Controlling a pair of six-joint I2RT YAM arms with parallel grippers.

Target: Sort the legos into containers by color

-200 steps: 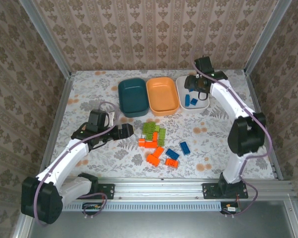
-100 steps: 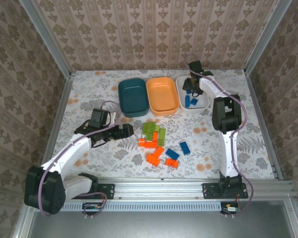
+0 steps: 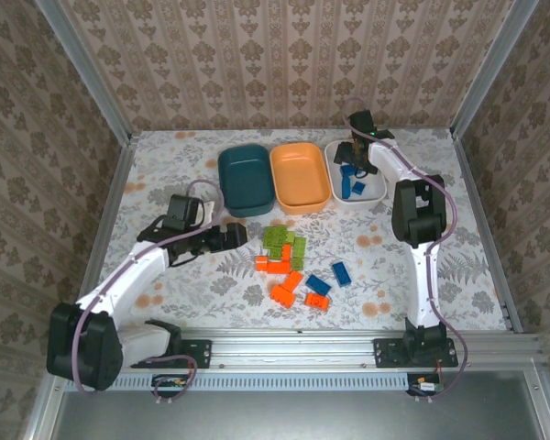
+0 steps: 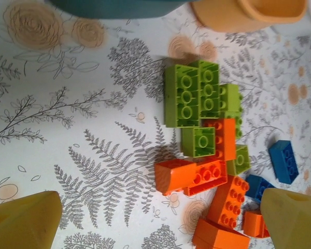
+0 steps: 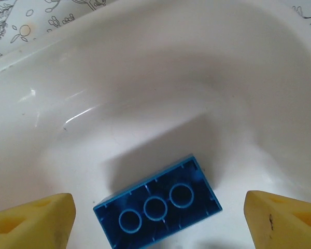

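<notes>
table (image 3: 165, 174) w/ the flowery cloth, three bins in a row at the back: teal bin (image 3: 245, 180), orange bin (image 3: 299, 176), white bin (image 3: 357, 202) furthest right. teal and orange look bare.

right arm is reached over the white one, right gripper (image 3: 352, 158) low inside it. on its wrist cam the yellow fingertips (image 5: 31, 220) stand wide apart w/ nothing pinched. a blue brick (image 5: 158, 205) lies underside up on the bin floor btwn them, touching neither afaict. so i'd say the step in hand is dropping off a blue one, just abt done.

left gripper (image 3: 234, 238) hovers well above the table just left of the pile (image 3: 289, 261), also spread wide & empty. green bricks (image 4: 197, 96) and orange bricks (image 4: 207, 176) are right in front of it. loose blue bricks (image 3: 341, 272) lie on the cloth at the pile's near-right side.

next, prob: right arm has to lift clear w/o clipping the rim, then go for another loose blue. left has to line up on one green or orange brick. they're jammed together, so an outer one looks safer.

vs a sec ago: right arm was stretched w/ its elbow far out right, now it's folded in close by the white bin. left arm barely nudged. pile looks the same.
</notes>
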